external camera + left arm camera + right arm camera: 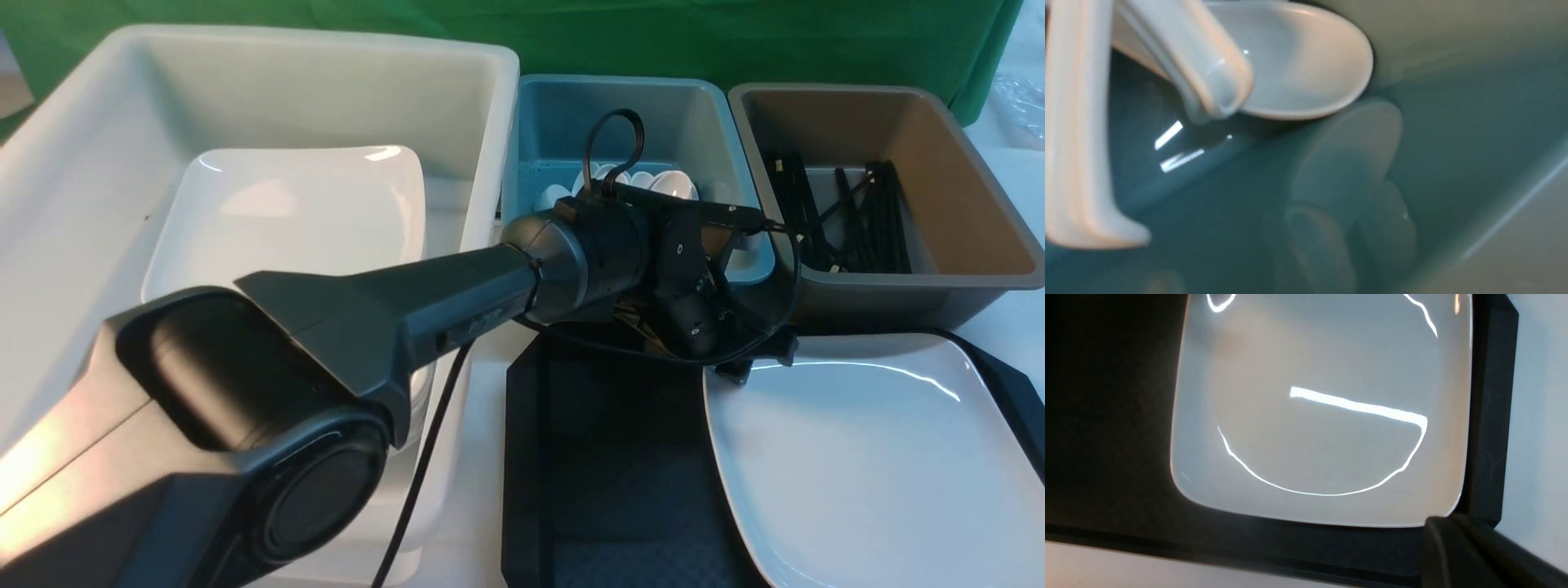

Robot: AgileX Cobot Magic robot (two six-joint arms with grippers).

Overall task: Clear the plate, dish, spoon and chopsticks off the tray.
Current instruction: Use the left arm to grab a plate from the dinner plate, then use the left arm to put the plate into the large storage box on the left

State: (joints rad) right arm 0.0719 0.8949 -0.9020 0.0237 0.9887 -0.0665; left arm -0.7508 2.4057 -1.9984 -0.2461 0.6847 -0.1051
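Plate (857, 457): flat on tray (604, 457), right side.
Spoons (1306, 61): in blue bin (555, 122).
Chopsticks (841, 216): in brown bin (939, 163).
Left tool (702, 318): at blue bin's near edge, open or closed can't tell.
Right tool (1453, 555): closed, above plate corner.

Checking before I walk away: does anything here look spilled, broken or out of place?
Nothing looks spilled or broken. The plate sits on the tray, and the only untidiness is a few chopsticks lying crossed in the brown bin.
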